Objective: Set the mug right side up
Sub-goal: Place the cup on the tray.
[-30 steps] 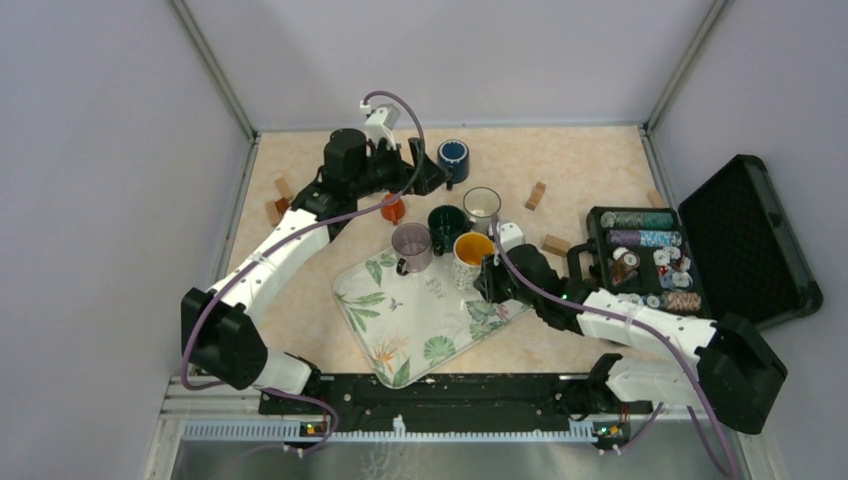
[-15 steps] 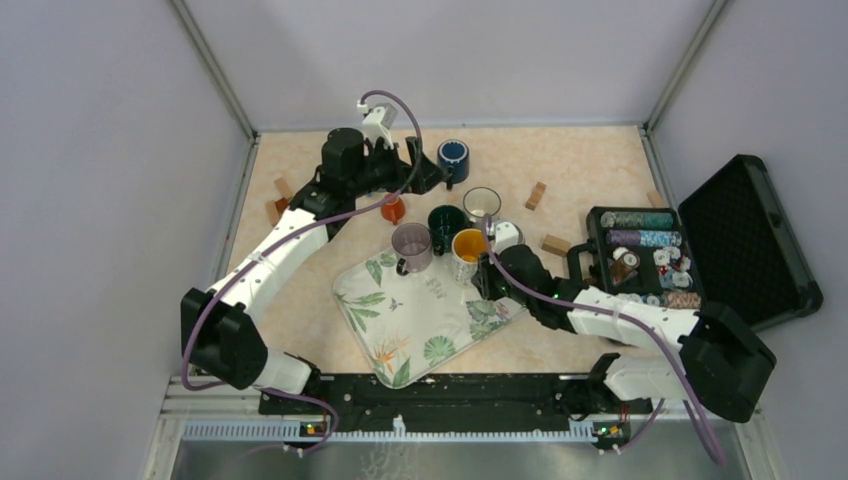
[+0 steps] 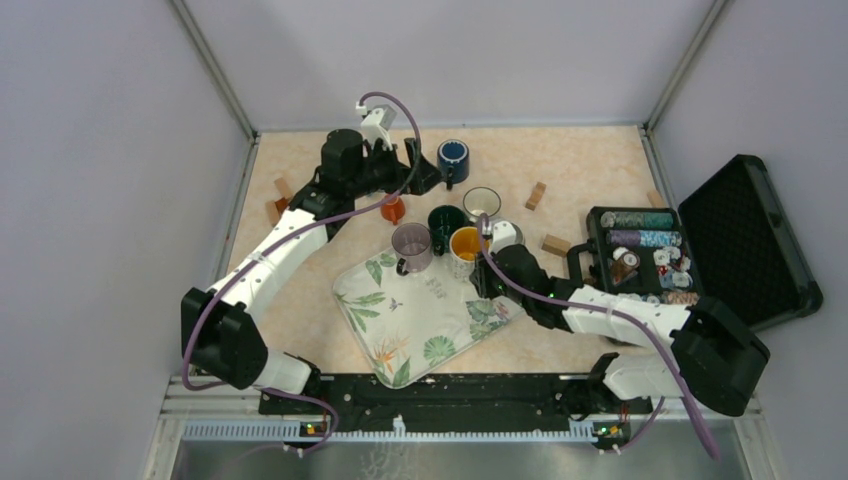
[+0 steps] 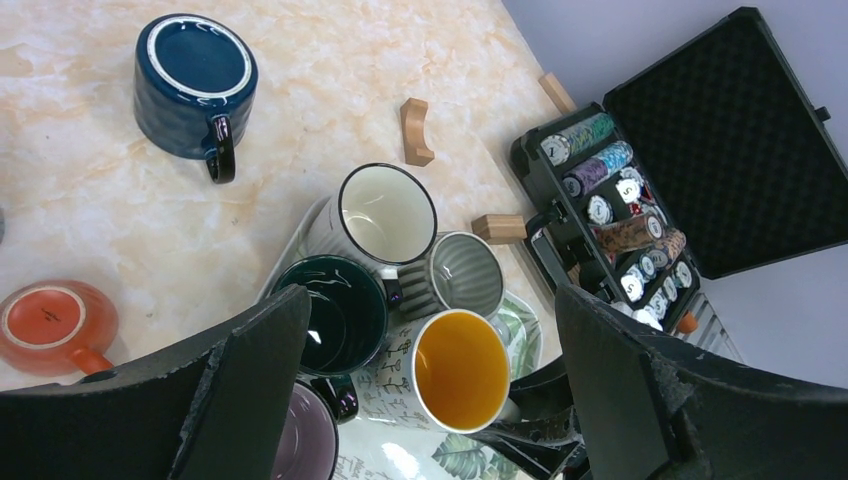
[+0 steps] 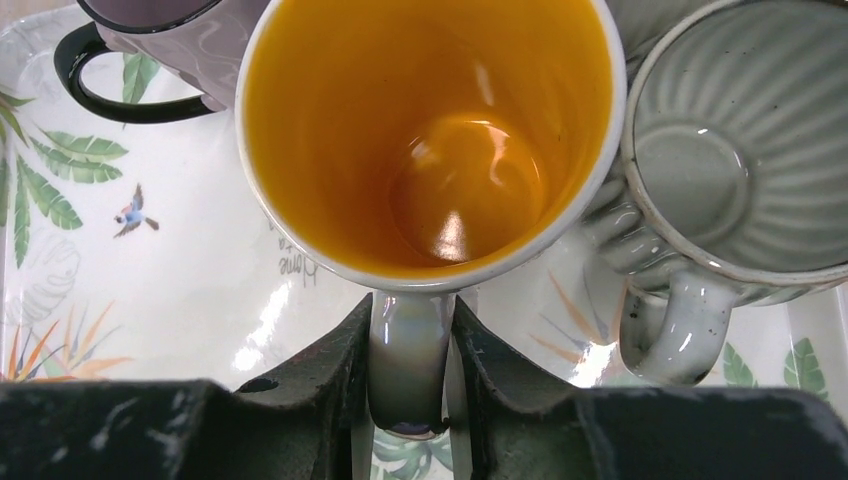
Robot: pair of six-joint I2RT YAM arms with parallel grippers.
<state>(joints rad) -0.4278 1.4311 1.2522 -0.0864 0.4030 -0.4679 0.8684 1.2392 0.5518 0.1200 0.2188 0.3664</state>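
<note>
The mug (image 5: 430, 150), white outside and yellow inside, is standing upright on the leaf-patterned tray (image 5: 150, 300). Its mouth is facing straight up and its long axis is running vertically. Its handle is pointing away from the cluster of mugs, toward the right arm. The right gripper (image 5: 410, 330) is pinching that handle, one finger pressing on each side.

A short line of cursive script is showing on the tray just beside the mug's base. It is starting with what looks like "Home", and the rest is too small to read. Dark script is also showing on the mug's white wall in the left wrist view, unreadable.

A grey ribbed mug (image 5: 720, 150) is sitting against the yellow mug's right side, and a purple mug (image 5: 160, 30) is sitting at its left.

The left gripper (image 3: 428, 172) is hanging above the surface (image 3: 580, 165) with its fingers spread wide, holding nothing, near a blue mug (image 4: 195, 80).
</note>
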